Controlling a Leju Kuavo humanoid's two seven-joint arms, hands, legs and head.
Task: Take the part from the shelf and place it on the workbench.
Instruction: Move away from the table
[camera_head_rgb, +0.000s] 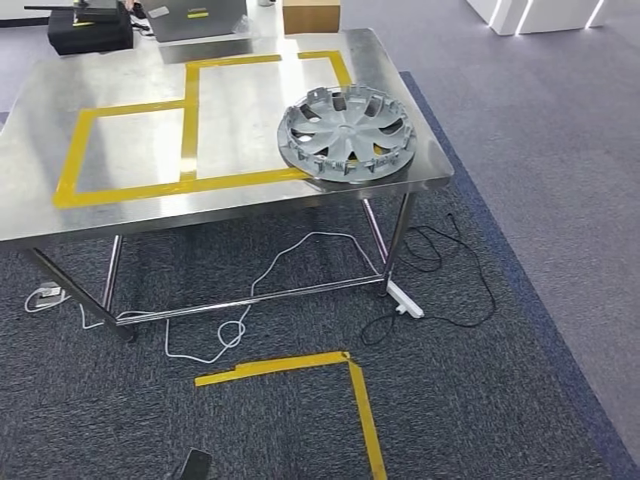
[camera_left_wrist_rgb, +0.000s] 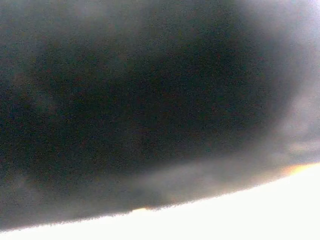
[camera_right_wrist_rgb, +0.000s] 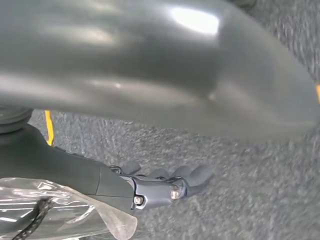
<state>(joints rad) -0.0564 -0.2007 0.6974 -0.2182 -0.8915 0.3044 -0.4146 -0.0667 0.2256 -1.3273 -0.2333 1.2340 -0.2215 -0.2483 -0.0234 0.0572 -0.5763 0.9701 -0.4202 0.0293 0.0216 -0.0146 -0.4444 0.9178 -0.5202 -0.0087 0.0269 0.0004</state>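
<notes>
The part, a grey plastic wheel cover (camera_head_rgb: 346, 131), lies flat on the steel workbench (camera_head_rgb: 136, 215) near its front right corner, over the edge of a yellow tape outline (camera_head_rgb: 189, 120). No hand touches it. My right hand (camera_right_wrist_rgb: 166, 187) hangs low over the dark carpet, its fingers (camera_right_wrist_rgb: 196, 176) stretched out and holding nothing. The left wrist view is a dark blur with a bright band, so the left hand's state is not readable there. A dark tip (camera_head_rgb: 195, 465) pokes in at the bottom edge of the head view; I cannot tell what it is.
A black case (camera_head_rgb: 89, 27), a laptop (camera_head_rgb: 198, 18) and a cardboard box (camera_head_rgb: 310, 15) stand at the bench's far side. Cables (camera_head_rgb: 302, 250) and a power strip (camera_head_rgb: 404, 300) lie under the bench. Yellow tape (camera_head_rgb: 355, 385) marks a corner on the carpet in front.
</notes>
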